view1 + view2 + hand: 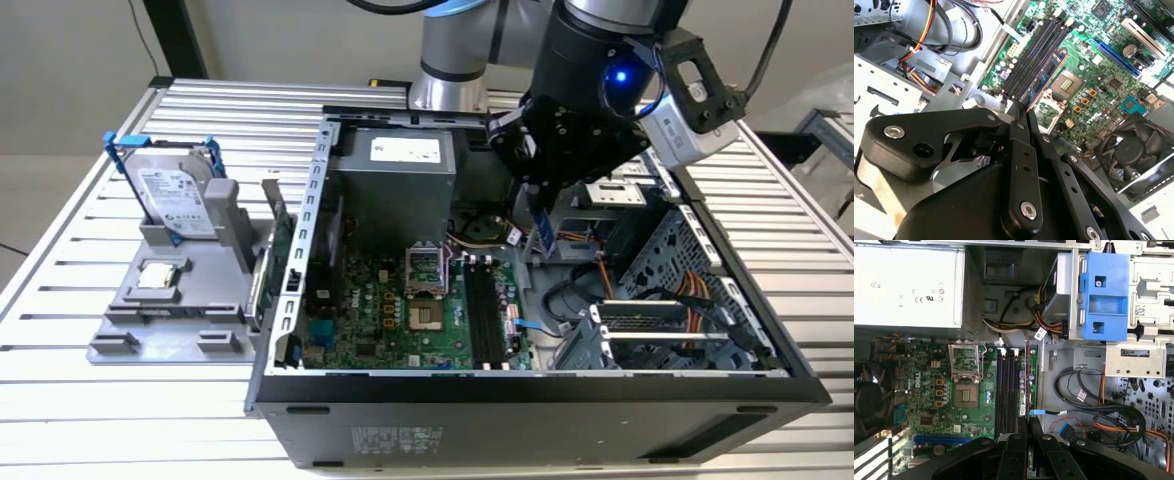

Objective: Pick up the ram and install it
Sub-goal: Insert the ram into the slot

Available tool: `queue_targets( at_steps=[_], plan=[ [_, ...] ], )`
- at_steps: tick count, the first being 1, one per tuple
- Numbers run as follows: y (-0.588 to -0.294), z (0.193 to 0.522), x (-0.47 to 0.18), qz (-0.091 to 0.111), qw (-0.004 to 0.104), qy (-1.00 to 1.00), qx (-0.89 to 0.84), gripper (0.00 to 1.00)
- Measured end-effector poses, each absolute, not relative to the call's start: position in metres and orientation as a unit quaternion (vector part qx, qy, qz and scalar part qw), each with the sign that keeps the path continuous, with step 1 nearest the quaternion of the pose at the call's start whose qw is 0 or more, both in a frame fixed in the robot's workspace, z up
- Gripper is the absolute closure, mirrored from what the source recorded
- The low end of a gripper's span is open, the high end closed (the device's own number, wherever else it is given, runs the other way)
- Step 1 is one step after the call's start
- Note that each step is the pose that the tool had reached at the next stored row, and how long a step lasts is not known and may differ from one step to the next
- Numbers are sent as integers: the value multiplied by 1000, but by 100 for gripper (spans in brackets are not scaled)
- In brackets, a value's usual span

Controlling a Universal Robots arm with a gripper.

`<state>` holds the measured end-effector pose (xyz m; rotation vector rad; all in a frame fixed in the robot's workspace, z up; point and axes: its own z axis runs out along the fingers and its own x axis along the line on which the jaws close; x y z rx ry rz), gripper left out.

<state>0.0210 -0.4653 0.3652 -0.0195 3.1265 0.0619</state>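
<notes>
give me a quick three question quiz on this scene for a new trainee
1. True or false: the gripper is shut on the ram.
2. Where is the hard drive? A) in the gripper B) upright in the grey holder on the exterior view's left C) on the floor
3. Fill in: the ram hangs over the green ____.
Key: 1 true; 2 B; 3 motherboard
</notes>
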Motion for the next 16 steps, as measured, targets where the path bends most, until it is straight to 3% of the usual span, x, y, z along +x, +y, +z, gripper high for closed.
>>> queue_targets(
  at_steps=[16],
  plan=[
    [-465,355,25,20,7,1000,-6,100]
  ],
)
